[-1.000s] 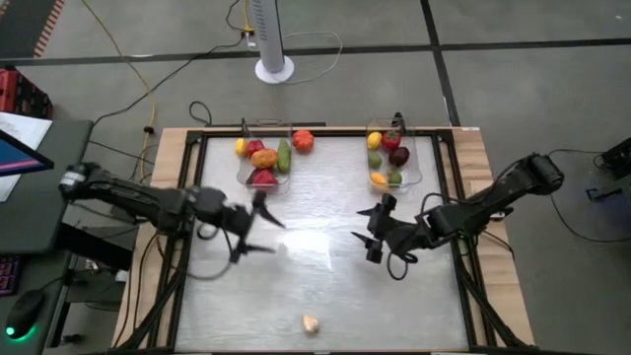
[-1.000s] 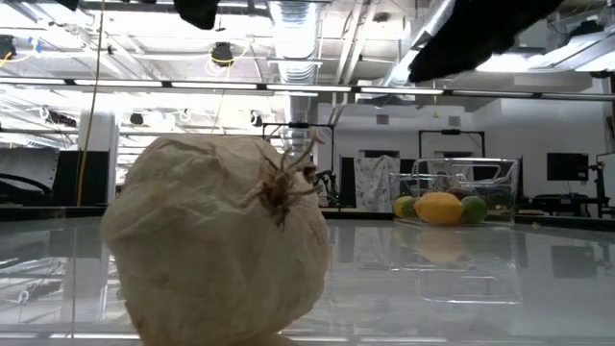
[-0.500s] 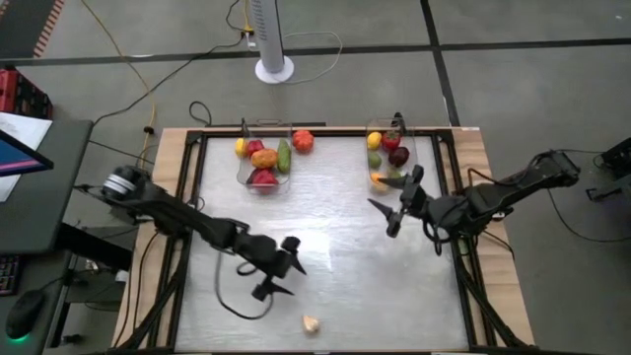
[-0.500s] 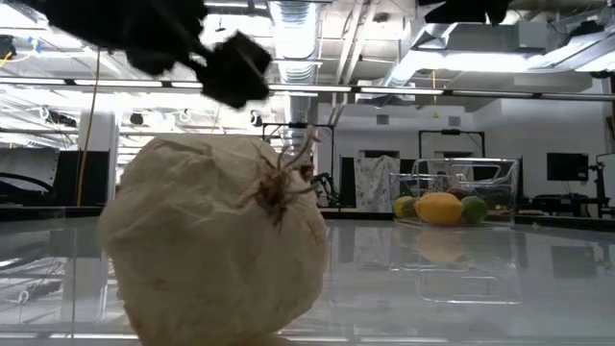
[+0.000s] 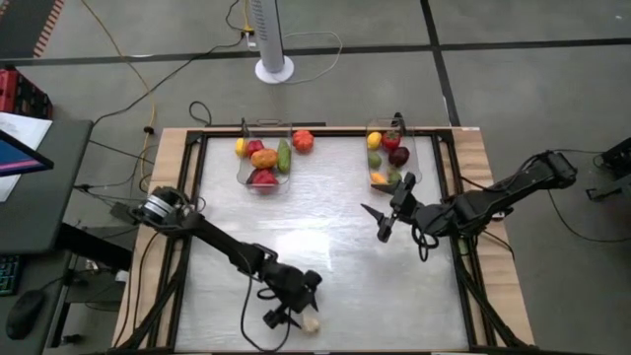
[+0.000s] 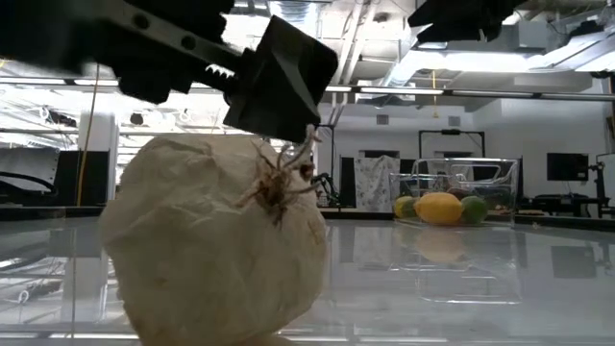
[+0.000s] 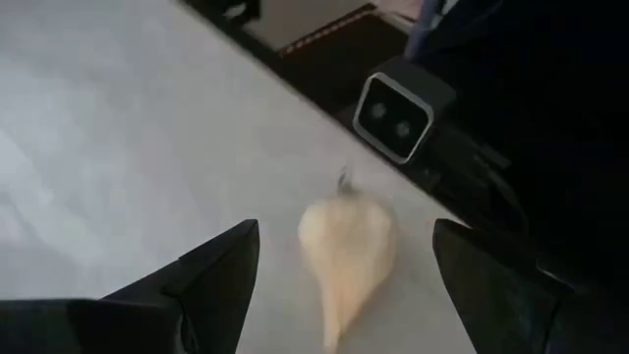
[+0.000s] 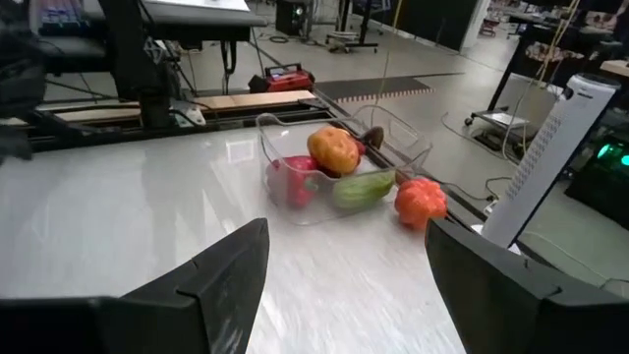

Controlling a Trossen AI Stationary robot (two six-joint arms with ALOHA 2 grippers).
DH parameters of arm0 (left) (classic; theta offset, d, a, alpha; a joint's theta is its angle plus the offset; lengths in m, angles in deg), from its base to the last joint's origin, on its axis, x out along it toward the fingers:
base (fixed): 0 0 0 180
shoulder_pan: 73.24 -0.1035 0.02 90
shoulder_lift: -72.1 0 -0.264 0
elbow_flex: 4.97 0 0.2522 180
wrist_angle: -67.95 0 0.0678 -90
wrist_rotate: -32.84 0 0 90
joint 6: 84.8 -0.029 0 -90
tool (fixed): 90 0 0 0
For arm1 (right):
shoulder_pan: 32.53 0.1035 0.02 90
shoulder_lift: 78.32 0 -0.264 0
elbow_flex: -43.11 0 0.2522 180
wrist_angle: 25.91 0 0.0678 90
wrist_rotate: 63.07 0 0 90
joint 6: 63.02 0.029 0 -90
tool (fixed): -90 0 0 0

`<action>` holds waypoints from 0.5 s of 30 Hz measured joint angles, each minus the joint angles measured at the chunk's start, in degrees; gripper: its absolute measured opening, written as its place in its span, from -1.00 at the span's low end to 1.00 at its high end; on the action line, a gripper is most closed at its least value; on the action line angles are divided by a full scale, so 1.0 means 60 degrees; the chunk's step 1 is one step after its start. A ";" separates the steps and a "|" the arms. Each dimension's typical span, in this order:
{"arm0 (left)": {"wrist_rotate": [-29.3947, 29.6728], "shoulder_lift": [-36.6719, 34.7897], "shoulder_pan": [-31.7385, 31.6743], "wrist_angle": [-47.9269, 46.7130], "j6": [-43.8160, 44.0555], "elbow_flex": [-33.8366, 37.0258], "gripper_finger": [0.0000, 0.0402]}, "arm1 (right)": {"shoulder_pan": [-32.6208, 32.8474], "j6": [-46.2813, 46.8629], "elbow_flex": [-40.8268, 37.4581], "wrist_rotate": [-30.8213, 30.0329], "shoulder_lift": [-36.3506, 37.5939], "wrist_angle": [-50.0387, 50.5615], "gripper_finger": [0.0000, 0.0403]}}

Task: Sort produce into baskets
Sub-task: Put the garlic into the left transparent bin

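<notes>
Since a second ago the left arm has swung from mid-table down to the near edge, and its left gripper [image 5: 288, 314] now hangs right over the pale garlic bulb [image 5: 312, 323], jaws spread wide with the bulb sitting between them and a bit ahead (wrist view [image 7: 346, 254] shows both fingers clear of it, nothing pinched yet). The right arm has drifted back toward its own bin; the right gripper [image 5: 385, 221] hovers with jaws spread and empty, just short of the right basket [image 5: 418, 158].

Progress-wise, it looks mostly done. Count from the top view:
- 2 clear baskets, the left basket [image 5: 243, 174] and the right one, both at the far end of the table [image 5: 325, 247].
- Left basket holds about 4 pieces: red, orange, green, another red lower down (hard to split exactly).
- Right basket holds about 5: yellow-green, red, dark maroon, orange, green.
- 1 yellow piece [image 5: 240, 147] sits at the left basket's outer wall, can't tell if it's in or out.
- 1 red tomato [image 5: 303, 141] is on the table just beside the left basket, not in it.
- 1 garlic bulb loose, far from both baskets.

So two, maybe three, pieces left to bin, garlic apparently next.
</notes>
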 joint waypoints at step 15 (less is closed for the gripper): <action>0.0321 0.1196 0.0192 0.1368 -0.0594 -0.0087 0.45 | -0.0102 0.0025 0.0000 -0.0009 -0.0102 0.0007 0.50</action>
